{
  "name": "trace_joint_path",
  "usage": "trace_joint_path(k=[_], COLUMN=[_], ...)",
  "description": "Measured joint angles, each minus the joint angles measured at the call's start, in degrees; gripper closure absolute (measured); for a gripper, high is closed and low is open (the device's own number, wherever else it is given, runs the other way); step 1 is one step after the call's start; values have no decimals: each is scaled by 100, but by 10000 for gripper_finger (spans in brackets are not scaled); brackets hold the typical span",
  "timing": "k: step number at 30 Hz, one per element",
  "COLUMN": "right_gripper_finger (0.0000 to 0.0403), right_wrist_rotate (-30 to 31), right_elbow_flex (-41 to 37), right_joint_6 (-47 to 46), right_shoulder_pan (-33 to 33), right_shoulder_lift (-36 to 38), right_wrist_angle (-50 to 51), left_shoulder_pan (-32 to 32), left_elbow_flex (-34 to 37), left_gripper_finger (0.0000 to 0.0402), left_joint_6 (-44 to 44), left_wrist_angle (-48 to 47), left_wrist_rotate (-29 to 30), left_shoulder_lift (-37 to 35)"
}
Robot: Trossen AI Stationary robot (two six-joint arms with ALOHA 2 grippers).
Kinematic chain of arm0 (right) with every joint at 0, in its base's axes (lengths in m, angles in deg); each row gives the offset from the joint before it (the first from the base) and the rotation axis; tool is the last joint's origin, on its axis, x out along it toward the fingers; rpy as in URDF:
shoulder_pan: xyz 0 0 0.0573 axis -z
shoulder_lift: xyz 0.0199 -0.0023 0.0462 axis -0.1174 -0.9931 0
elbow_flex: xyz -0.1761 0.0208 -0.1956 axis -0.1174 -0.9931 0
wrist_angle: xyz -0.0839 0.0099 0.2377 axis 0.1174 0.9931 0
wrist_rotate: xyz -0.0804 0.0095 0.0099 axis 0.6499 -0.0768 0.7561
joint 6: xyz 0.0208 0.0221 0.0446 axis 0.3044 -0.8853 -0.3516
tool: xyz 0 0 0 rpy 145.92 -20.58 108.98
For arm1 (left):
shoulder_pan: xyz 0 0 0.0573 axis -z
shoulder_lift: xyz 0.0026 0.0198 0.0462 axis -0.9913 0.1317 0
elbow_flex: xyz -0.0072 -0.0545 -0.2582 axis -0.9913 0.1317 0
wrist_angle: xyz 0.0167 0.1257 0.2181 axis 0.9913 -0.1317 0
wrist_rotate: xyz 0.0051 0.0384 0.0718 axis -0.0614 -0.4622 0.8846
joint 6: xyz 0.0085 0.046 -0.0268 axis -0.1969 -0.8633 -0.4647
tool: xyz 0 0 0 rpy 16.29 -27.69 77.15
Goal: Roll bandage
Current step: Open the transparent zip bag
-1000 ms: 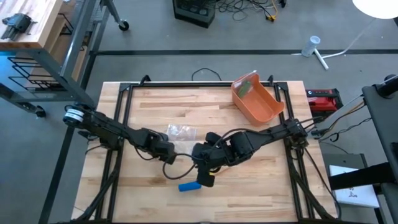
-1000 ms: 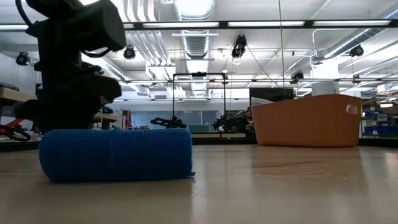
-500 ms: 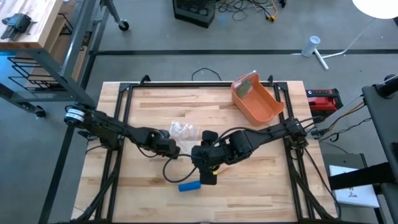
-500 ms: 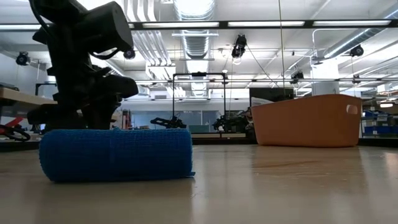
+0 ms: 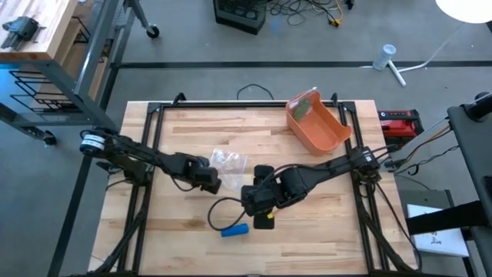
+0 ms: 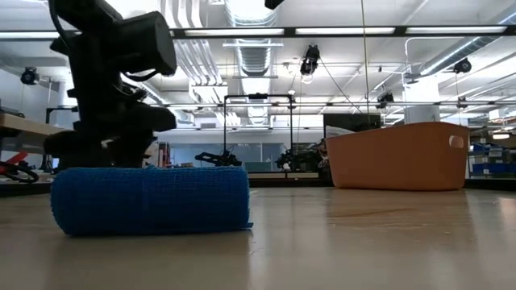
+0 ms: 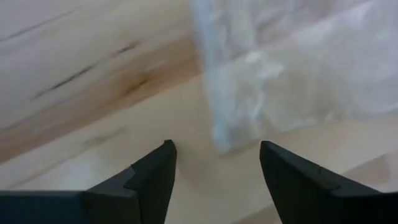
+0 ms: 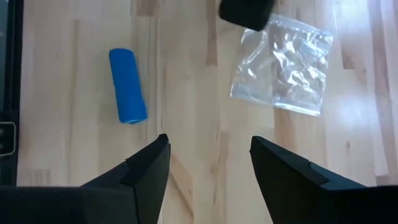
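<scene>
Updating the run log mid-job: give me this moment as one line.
bandage: rolled, lying free on table | left end effector: open, at plastic bag | right end effector: open, empty, above table

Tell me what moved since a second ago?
The left gripper slid toward the clear bag and now points at its corner, open. The right gripper lowered slightly and turned, also open and empty. The blue bandage and orange bin stayed put; the bag shifted slightly.

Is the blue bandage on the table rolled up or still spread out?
Rolled up. The blue bandage lies on the wooden table as a compact cylinder, no loose strip trailing, and neither gripper holds it.
</scene>
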Motion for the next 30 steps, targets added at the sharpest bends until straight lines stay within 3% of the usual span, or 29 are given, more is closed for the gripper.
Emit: trace_joint_path(k=[6, 15, 21, 30], right_gripper_finger=[176, 178, 189, 185], right_wrist_rotate=[22, 25, 20, 15], right_elbow_flex=[-660, -2079, -2701, -2722], right_joint_6=[-4, -250, -830, -667], right_shoulder_pan=[21, 183, 366, 371], right_shoulder_lift=[-4, -2, -7, -7], right_wrist_angle=[-750, -2013, -2230, -2346], left_shoulder_pan=[-233, -251, -251, -264], left_elbow_flex=[375, 318, 285, 182], left_gripper_finger=[160, 185, 240, 361], left_joint_6=[129, 394, 459, 52], left_wrist_angle=[1376, 1406, 1487, 1465], left_wrist_rotate=[-53, 52, 97, 1], left_shoulder_lift=[83, 126, 263, 397])
